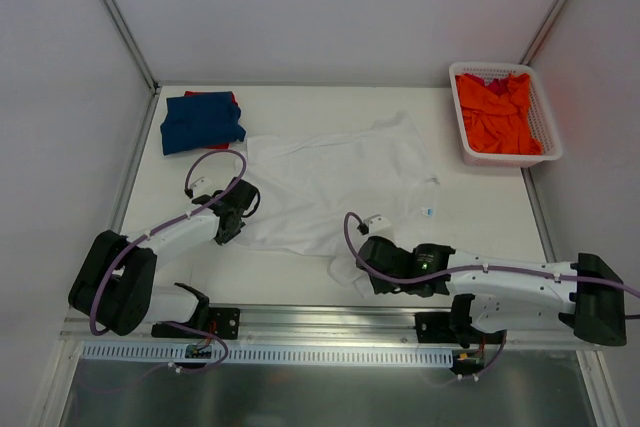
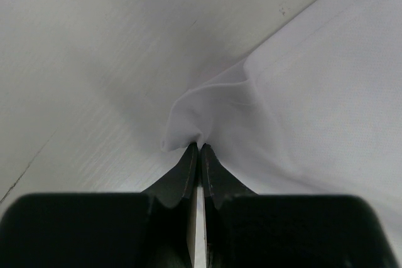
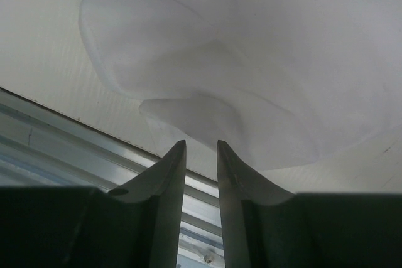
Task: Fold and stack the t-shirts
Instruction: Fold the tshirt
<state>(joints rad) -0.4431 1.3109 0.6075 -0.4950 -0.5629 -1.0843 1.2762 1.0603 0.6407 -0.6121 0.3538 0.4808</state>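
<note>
White t-shirt (image 1: 335, 182) lying spread mid-table | my left gripper (image 2: 199, 147) is pinching its left edge, jaws closed on cloth | my right gripper (image 3: 201, 145) is hovering at its bunched near corner, jaws narrowly parted, holding nothing | dark blue t-shirt (image 1: 200, 122) sitting folded far left

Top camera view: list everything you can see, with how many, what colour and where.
white t-shirt: one, white, spread out mid-table, near corner rumpled
dark blue t-shirt: one, dark blue, folded, far left corner
red t-shirt: one, red, only edges show beneath the blue one
orange t-shirt: one, orange, crumpled in the basket
basket: one, white lattice, far right corner
table: one, white, under everything
left gripper: one, black, shut on the white shirt's left edge
right gripper: one, black, open, at the shirt's rumpled near corner
</note>
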